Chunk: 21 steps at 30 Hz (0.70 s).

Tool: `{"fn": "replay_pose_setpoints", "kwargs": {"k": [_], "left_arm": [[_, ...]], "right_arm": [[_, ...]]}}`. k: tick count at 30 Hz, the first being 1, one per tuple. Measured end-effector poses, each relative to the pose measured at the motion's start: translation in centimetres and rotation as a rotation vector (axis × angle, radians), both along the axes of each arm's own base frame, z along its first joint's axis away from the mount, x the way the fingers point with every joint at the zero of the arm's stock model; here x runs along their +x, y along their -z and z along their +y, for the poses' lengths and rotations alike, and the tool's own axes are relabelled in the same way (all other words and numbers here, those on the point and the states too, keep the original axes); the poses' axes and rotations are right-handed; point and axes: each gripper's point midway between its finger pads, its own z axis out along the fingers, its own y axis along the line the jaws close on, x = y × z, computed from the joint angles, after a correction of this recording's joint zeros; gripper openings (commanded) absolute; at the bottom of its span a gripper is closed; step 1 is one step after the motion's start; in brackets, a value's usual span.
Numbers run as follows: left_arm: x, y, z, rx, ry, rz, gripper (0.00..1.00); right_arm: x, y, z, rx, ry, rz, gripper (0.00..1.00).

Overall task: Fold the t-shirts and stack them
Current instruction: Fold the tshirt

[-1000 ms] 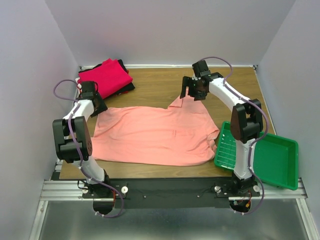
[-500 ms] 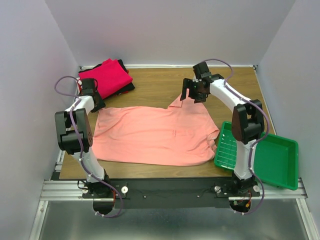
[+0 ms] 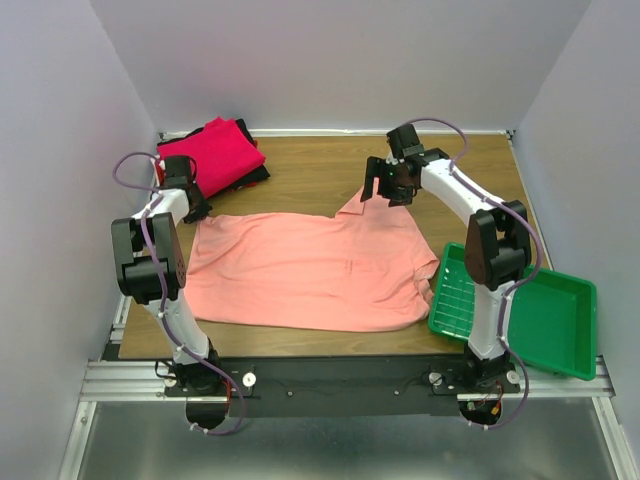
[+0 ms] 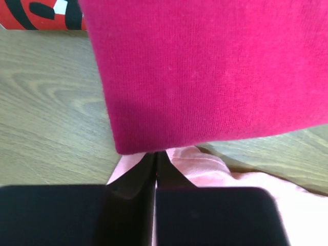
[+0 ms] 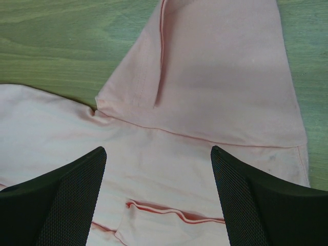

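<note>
A salmon-pink t-shirt (image 3: 310, 270) lies spread flat across the wooden table. Its far-left corner reaches a folded stack of t-shirts, magenta (image 3: 215, 152) on top with black (image 3: 256, 176) beneath. My left gripper (image 3: 196, 212) sits at that corner. In the left wrist view its jaws (image 4: 156, 156) are pressed together on pink cloth (image 4: 205, 166), just under the magenta shirt's edge (image 4: 205, 66). My right gripper (image 3: 385, 196) hovers open over the pink shirt's far-right sleeve (image 5: 220, 92), fingertips (image 5: 100, 154) wide apart with nothing between them.
A green plastic tray (image 3: 530, 315) hangs over the table's near right corner, touching the shirt's right edge. A red shirt with black print (image 4: 31, 15) shows in the stack. Grey walls close in the left, far and right sides.
My left gripper's jaws have closed at the pink shirt's far-left corner and its arm has edged a little farther back. The right gripper has stayed open over the sleeve.
</note>
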Motion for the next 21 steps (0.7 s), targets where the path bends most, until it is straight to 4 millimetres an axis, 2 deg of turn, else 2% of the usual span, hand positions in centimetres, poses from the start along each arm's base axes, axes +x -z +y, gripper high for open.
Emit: {"fn": "replay_pose_setpoints", "kwargs": {"k": [5,11,14,17,19,21], "left_arm": [[0.4,-0.8,0.0,0.0,0.009,-0.006,0.0],[3.0,-3.9,0.5,0.022,0.025,-0.07,0.0],[4.0,-4.8,0.6,0.025,0.038,-0.082,0.0],[4.6,-4.5,0.6,0.026,0.047,-0.076,0.0],[4.7,-3.6,0.6,0.016,0.058,-0.054,0.0],[4.5,-2.6,0.5,0.001,0.066,-0.031,0.04]], "right_arm": [[0.0,-0.1,0.0,0.001,-0.001,-0.003,0.89],[-0.2,0.2,-0.1,-0.002,0.0,0.006,0.89],[-0.4,0.5,-0.1,-0.005,-0.001,0.014,0.89],[-0.5,0.8,-0.2,-0.006,-0.001,0.015,0.89],[-0.6,1.2,-0.2,-0.007,-0.001,0.017,0.89],[-0.9,1.9,-0.3,-0.011,-0.001,0.028,0.89]]}}
